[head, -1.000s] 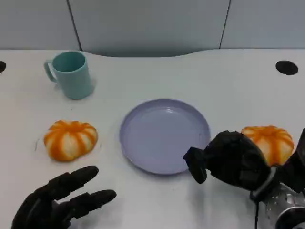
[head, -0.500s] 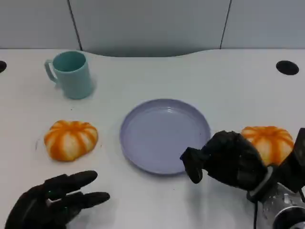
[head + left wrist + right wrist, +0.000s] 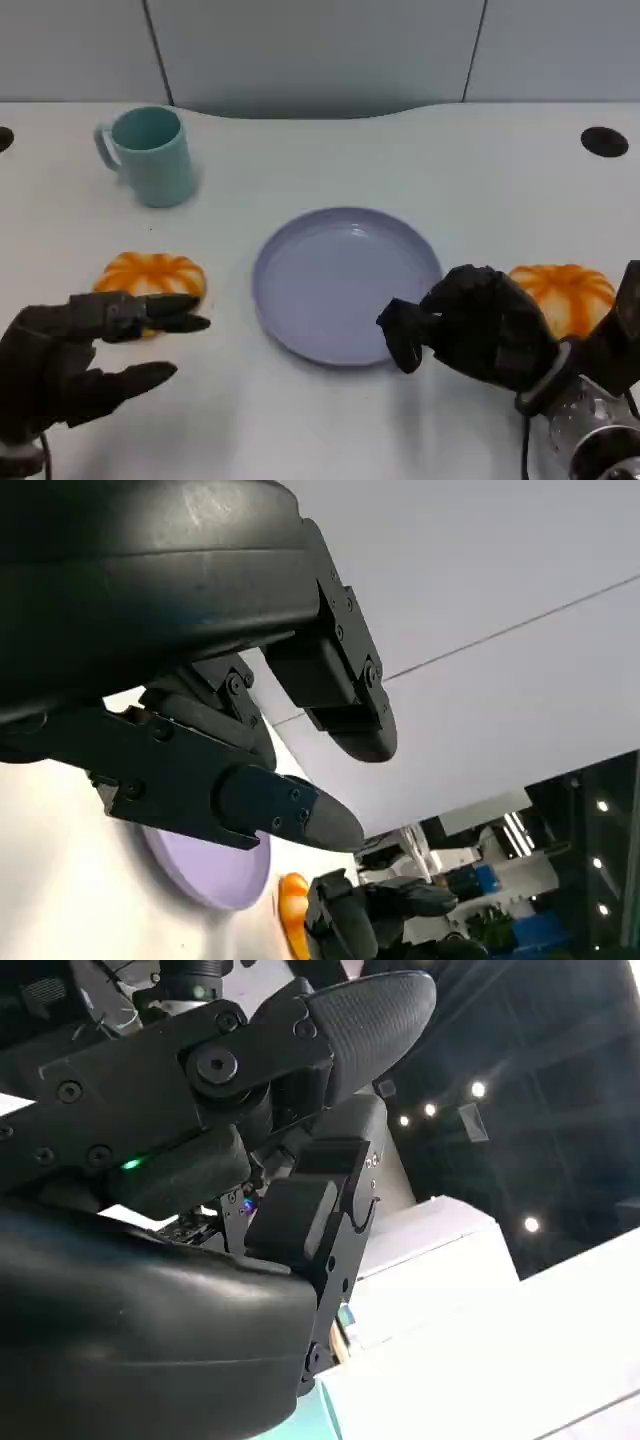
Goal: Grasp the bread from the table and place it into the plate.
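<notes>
Bread: two round orange-and-white striped bread rolls lie on the white table (image 3: 480,170), one at the plate's 9 o'clock (image 3: 152,275) and one at its 3 o'clock (image 3: 566,296); neither is in the plate and neither is held.

Left hand (image 3: 70,355): black, many-fingered, at the table's 7 o'clock in the head view. Its fingers (image 3: 150,312) are spread apart and grip nothing; the upper ones overlap the near edge of the left roll in the picture, though contact cannot be judged. The left wrist view shows the same hand (image 3: 250,750) with fingers separated and nothing between them, and beyond it the plate (image 3: 215,865), a sliver of orange roll (image 3: 293,905) and the other hand (image 3: 365,915).

Right hand (image 3: 475,330): black, on a silver forearm (image 3: 590,450), at the table's 5 o'clock. Its fingers are curled inward on nothing. It sits just beside the right roll, partly covering the roll's left side, with its leading finger over the plate's near right rim.

Plate: a round, shallow lavender plastic plate (image 3: 300,330) at the table's centre, between the two rolls.

Other objects: a teal plastic mug with a handle (image 3: 150,155) stands upright at the plate's 10 o'clock, well apart from both hands. A black round hole (image 3: 604,141) marks the table's 2 o'clock.
</notes>
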You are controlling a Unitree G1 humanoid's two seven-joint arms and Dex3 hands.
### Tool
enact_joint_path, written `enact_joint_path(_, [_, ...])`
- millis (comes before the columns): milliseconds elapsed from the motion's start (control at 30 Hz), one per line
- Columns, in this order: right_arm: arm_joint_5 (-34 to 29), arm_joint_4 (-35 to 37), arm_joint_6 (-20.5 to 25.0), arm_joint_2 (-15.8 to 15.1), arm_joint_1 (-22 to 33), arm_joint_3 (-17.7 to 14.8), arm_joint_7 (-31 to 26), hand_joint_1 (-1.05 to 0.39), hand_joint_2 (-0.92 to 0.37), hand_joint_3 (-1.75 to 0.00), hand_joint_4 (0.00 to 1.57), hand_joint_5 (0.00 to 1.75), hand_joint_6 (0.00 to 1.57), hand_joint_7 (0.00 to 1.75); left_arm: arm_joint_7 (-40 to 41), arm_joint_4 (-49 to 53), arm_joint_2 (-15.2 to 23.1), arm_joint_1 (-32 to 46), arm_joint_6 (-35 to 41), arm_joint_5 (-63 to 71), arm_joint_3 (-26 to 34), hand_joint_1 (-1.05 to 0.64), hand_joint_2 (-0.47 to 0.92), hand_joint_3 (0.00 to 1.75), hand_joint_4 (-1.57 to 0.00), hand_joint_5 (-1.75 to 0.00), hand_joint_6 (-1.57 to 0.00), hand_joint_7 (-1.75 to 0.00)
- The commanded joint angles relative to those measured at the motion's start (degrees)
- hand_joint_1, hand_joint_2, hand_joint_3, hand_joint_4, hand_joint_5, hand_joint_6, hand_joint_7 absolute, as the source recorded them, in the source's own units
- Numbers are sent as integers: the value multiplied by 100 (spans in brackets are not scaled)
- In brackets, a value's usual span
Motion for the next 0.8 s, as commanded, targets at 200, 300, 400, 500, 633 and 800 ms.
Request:
enact_joint_path(200, [20, 108, 269, -94, -158, -37, 145, -40, -91, -4, 59, 163, 115, 2, 167, 761, 93, -322, -495, 96, -140, -45, 86, 0, -78, -46, -96, 0])
enact_joint_path(300, [5, 100, 177, -107, -146, -38, 179, -44, -92, -6, 60, 150, 115, 1, 172, 885, 92, -351, -500, 88, -178, -44, 86, 0, -77, -46, -96, 0])
enact_joint_path(400, [-62, 100, 73, -133, -176, 13, 188, -47, -92, -10, 61, 127, 114, 1, 215, 973, 95, -381, -491, 109, -201, -44, 86, 0, -77, -46, -95, 0])
enact_joint_path(500, [-45, 74, -76, -131, -135, -40, -13, -49, -92, -7, 73, 108, 117, 2, 345, 1056, 100, -421, -588, 225, -217, -45, 86, 0, -77, -47, -97, -1])
enact_joint_path(633, [-187, 27, -9, -253, -127, 98, -212, -48, -92, -4, 67, 125, 118, 3, 496, 1121, 128, -461, -516, 337, -271, -42, 85, 0, -77, -47, -96, 0])
enact_joint_path(800, [-198, -22, 15, -309, -98, 172, -314, -46, -92, -3, 62, 162, 118, 4, 625, 1207, 162, -521, -556, 423, -318, -41, 85, 0, -77, -48, -95, 0])
